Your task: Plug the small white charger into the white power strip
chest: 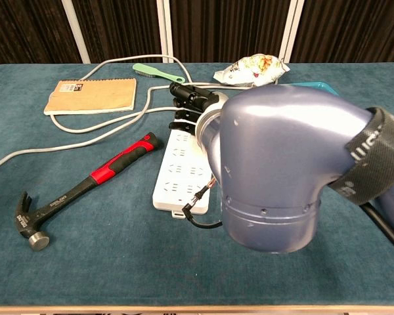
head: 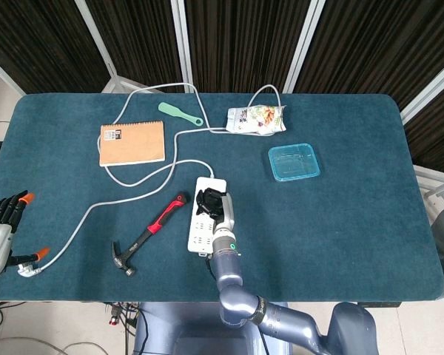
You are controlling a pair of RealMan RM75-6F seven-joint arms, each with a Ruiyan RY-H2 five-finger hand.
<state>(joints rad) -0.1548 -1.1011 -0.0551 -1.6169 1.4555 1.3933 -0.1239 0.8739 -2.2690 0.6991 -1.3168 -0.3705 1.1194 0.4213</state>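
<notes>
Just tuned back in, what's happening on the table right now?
The right hand hovers over the far end of the white power strip, its dark fingers bunched above the sockets. Whether it holds the small white charger can't be seen. The left hand sits at the table's near-left edge beside the white cable's end. A red-and-black-handled hammer lies left of the strip.
</notes>
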